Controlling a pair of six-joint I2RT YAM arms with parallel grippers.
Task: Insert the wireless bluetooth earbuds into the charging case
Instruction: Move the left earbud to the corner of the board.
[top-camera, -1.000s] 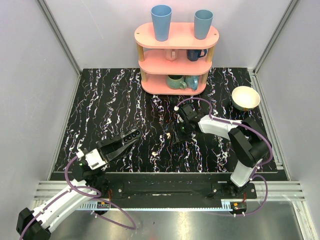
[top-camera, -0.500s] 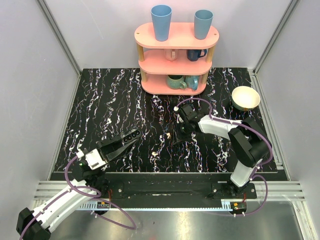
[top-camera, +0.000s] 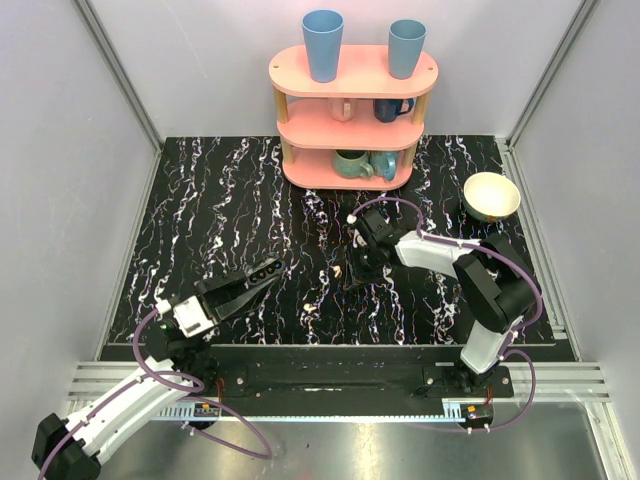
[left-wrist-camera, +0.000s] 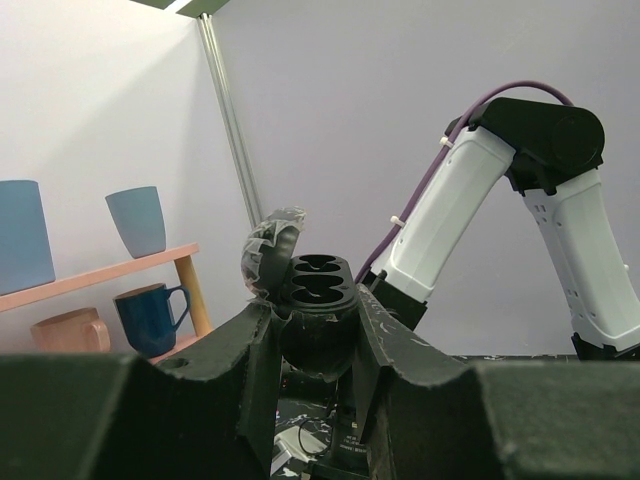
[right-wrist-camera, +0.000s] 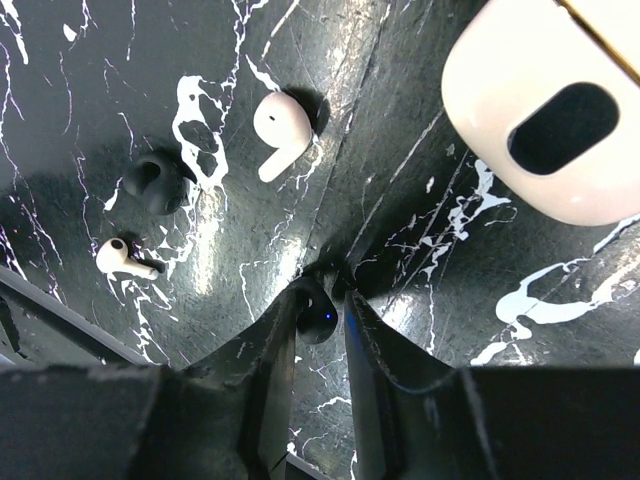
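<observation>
Dark earbud (right-wrist-camera: 318, 312) now pinched; right jaws narrower than second ago.

Pink three-tier shelf (top-camera: 352, 72) at back: two blue cups (top-camera: 322, 45) on top, mugs (top-camera: 352, 164) below; cream bowl (top-camera: 491, 196) right, on black marble table (top-camera: 220, 200)

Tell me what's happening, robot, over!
Left fingers shut on open dark case. Right fingers pinch dark earbud on table. Two white earbuds, white case loose nearby. Nothing blocking.
</observation>
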